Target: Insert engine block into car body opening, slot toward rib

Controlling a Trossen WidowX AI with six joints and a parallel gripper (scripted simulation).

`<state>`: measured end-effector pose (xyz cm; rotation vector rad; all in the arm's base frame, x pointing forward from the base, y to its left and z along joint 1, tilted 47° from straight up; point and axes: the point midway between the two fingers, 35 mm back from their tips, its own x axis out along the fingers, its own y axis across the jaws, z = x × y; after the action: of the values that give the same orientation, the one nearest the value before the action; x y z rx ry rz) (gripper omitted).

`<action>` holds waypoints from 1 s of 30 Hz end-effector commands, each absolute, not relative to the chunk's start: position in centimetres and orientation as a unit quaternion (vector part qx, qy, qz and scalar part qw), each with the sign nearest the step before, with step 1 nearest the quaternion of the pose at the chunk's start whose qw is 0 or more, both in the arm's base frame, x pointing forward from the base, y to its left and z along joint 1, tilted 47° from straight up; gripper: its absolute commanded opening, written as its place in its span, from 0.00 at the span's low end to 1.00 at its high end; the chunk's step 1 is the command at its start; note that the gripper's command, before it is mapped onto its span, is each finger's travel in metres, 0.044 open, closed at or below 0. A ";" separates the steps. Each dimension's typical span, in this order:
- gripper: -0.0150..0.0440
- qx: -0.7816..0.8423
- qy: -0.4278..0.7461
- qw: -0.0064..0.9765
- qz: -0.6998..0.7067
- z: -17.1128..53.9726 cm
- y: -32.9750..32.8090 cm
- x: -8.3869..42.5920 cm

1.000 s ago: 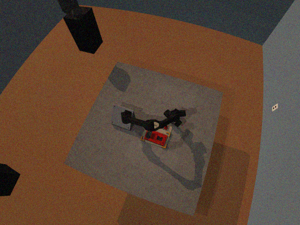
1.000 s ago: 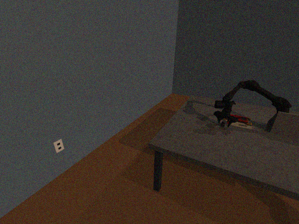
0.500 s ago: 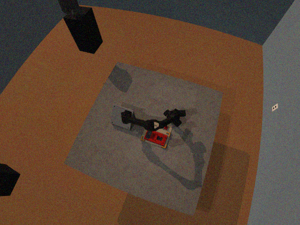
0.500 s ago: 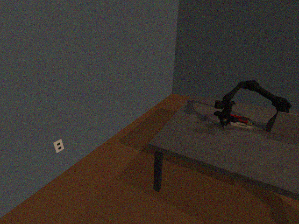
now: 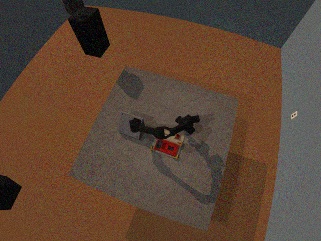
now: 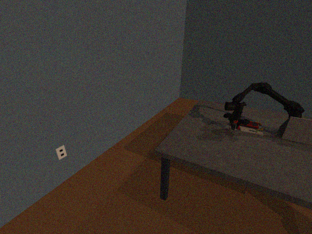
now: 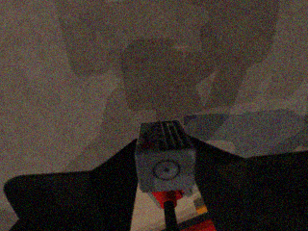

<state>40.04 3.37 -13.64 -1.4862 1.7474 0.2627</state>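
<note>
My gripper (image 6: 233,127) (image 7: 161,141) is shut on the grey engine block (image 7: 166,179). In the wrist view the block sits between the dark fingertips, with dark slots along its top and a ring mark on the face toward the camera. The red car body (image 5: 165,148) (image 6: 252,124) (image 7: 201,226) has dark patches and lies on a white base (image 5: 172,138) (image 6: 249,129) (image 7: 143,208). The block is beside the base's edge; whether it touches the table is unclear. The opening and rib cannot be made out.
A small red part (image 5: 177,135) (image 7: 165,197) with a black rod stands on the white base, right behind the block in the wrist view. A grey box (image 5: 126,125) (image 6: 298,129) is under the arm's mount. The arm passes over the base. Dark shadows cross the table (image 5: 124,165).
</note>
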 end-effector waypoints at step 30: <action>0.25 -0.587 0.691 0.410 0.103 -6.3 11.0 39.6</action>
<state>39.59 10.26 -7.09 -1.4860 1.7474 0.2624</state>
